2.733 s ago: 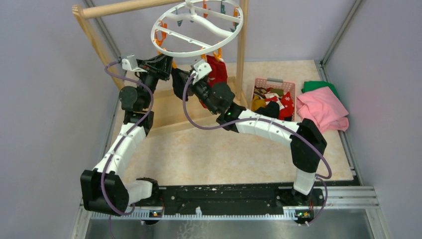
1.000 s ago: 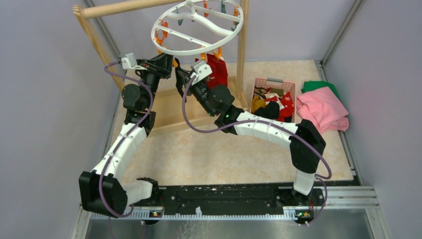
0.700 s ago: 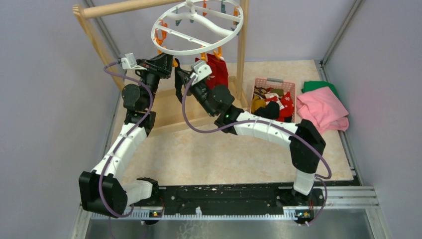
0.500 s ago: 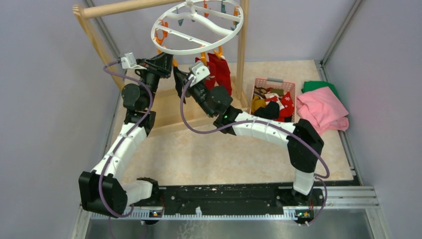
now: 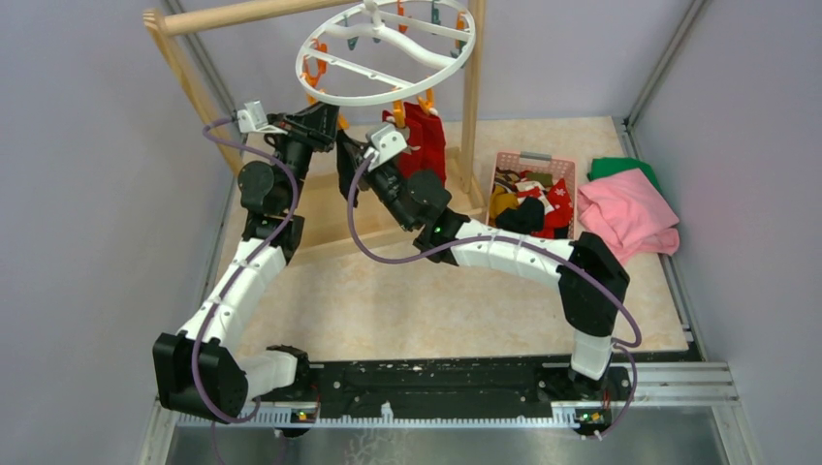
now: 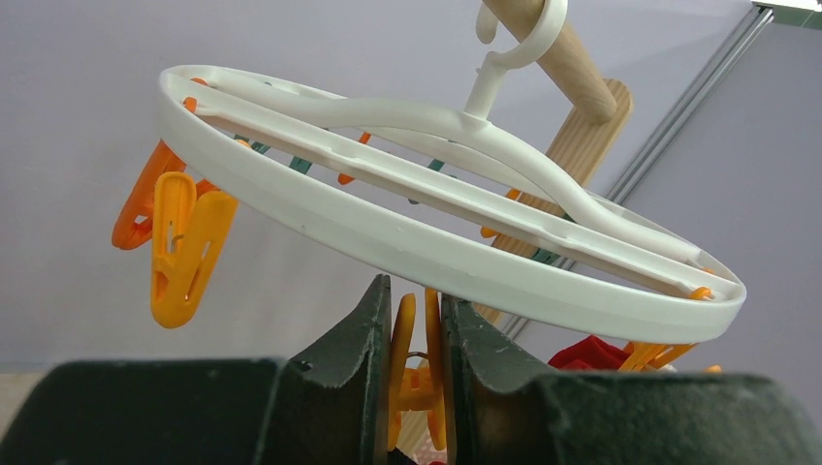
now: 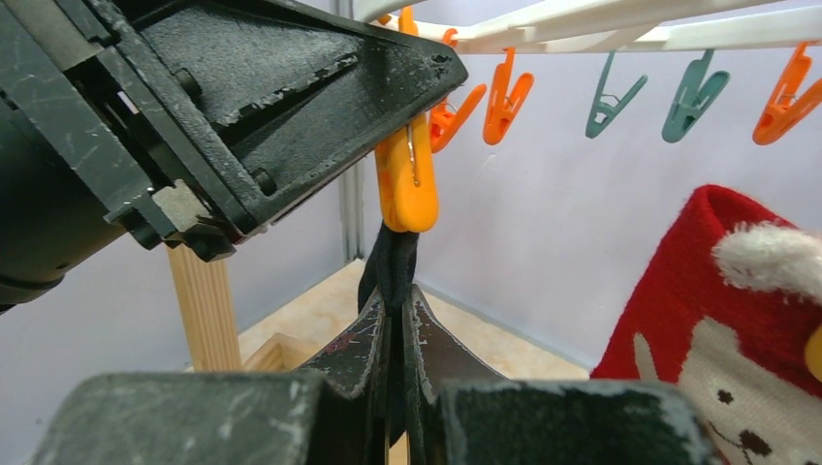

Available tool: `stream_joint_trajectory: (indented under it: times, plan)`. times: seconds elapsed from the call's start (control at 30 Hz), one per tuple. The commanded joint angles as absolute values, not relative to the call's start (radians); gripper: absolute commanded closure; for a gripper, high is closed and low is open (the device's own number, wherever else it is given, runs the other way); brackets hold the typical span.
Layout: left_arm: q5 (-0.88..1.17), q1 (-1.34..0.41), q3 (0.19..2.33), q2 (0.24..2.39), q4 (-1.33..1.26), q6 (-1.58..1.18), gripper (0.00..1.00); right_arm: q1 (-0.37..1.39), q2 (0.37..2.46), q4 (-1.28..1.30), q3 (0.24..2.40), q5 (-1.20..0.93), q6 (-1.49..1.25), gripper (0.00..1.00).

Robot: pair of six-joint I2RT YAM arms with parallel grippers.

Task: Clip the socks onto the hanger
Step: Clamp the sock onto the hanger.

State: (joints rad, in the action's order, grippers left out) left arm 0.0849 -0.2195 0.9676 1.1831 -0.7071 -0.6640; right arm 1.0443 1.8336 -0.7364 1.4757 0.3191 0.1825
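The round white hanger hangs from the wooden rack's bar. My left gripper is shut on the handles of an orange clip just under the ring. In the right wrist view that orange clip points down, and a black sock meets its lower tip. Whether the sock sits inside the clip's mouth is unclear. My right gripper is shut on the black sock from below. A red sock with white patterns hangs clipped to the right.
The wooden rack has a post close to my left arm. Other orange and teal clips dangle from the ring. A pink basket with more socks sits at the right, beside pink and green cloths.
My right gripper has kept the black sock at about the same spot, by the clip held by my left gripper. The left gripper has stayed put.
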Motion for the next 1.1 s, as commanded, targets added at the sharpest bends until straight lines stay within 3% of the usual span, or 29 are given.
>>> stream_joint_trajectory:
  times: [0.0,1.07]
  plan:
    - [0.087,-0.233,1.005,1.203,-0.626,-0.692,1.0,1.054,1.83,-0.788,1.507,0.376,0.194,1.0]
    - [0.076,-0.235,0.997,1.19,-0.615,-0.693,1.0,1.054,1.827,-0.797,1.514,0.469,0.216,1.0]
